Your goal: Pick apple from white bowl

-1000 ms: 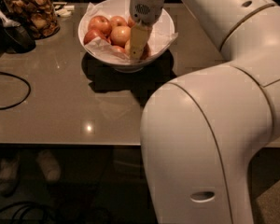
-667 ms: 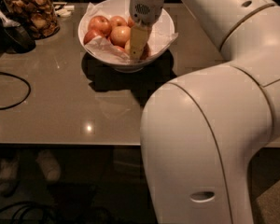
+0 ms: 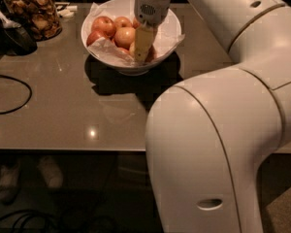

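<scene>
Grey-brown worktop carries the white bowl near its far edge. Inside, the apple lies beside the end effector, and I cannot tell whether that is open or closed. Best to seat it squarely around the apple, then lift straight up clear of the crinkled paper.

The gripper, down in the white bowl, hides part of the apple.

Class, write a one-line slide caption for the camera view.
Robot hand down inside the white bowl on a grey table, next to the pale-patched apple, glass jar at back left.
</scene>
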### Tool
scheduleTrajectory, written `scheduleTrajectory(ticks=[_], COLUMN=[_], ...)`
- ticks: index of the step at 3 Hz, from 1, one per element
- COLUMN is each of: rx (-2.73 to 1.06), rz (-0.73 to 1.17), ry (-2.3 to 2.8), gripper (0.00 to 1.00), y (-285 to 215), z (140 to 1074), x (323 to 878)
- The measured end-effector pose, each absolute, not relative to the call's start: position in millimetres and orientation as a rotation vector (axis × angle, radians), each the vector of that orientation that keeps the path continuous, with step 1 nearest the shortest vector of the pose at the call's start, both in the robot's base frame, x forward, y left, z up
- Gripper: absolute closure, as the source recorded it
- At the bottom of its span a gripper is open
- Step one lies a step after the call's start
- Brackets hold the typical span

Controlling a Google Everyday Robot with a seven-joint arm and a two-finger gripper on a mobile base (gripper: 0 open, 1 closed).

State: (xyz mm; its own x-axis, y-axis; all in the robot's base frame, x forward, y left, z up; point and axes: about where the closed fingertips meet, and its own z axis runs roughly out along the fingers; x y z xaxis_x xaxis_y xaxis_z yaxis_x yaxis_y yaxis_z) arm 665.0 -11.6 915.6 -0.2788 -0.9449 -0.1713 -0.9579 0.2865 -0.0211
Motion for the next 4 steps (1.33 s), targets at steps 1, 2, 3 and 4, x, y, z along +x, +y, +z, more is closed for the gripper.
scheduleTrajectory(ticks=[1,2,3,4], rx=[-1.743,-1.733,-1.741,-1.750], rz=[0.088,0.038,0.011,-0.017], ry=[2.350,2.303,2.270,2.242], gripper=[1.00,1.00,1.00,1.00], y=[-9.1,-10.4,-10.7,-9.1], z=[932.3,955.8,973.2,992.3], x=[666.5,656.6,647.6,639.8])
